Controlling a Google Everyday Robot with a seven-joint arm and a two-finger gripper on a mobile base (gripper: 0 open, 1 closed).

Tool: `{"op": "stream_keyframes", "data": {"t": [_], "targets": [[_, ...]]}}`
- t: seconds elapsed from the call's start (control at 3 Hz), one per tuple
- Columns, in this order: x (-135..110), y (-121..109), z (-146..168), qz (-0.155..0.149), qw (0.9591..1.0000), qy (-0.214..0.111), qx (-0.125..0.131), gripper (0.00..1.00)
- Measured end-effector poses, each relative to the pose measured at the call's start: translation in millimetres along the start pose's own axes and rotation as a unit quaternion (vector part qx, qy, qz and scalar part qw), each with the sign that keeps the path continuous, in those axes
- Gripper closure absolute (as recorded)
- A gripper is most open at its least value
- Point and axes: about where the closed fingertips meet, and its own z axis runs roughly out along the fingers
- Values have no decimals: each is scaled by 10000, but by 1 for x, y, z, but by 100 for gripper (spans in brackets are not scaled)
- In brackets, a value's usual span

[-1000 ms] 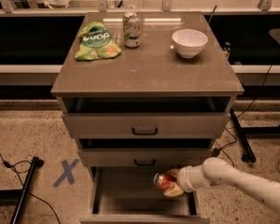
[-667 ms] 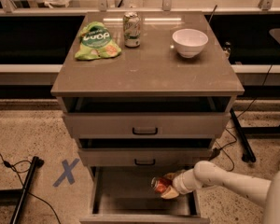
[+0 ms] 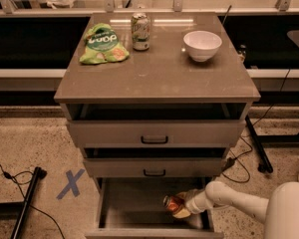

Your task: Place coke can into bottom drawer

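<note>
The coke can (image 3: 172, 203), red-orange with a silver top, lies tilted on its side in my gripper (image 3: 181, 206), over the right part of the bottom drawer (image 3: 134, 203). The drawer is pulled open and shows a plain flat floor. My white arm (image 3: 239, 203) reaches in from the lower right. The gripper is shut on the can, low inside the drawer. I cannot tell whether the can touches the floor.
Two upper drawers with black handles (image 3: 154, 140) are partly open above. On the cabinet top stand a pale green can (image 3: 140, 31), a green chip bag (image 3: 102, 45) and a white bowl (image 3: 202, 45). A blue X (image 3: 70, 183) marks the floor at left, near a black pole (image 3: 26, 202).
My gripper has moved the coke can almost straight down, deeper into the bottom drawer. My arm now fills more of the lower right corner.
</note>
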Motion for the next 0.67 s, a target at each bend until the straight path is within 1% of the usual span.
{"op": "stream_keyframes", "data": {"t": [0.33, 0.67], "targets": [[13, -1, 12, 126, 9999, -62, -11, 82], [21, -1, 19, 279, 9994, -182, -11, 58]]}}
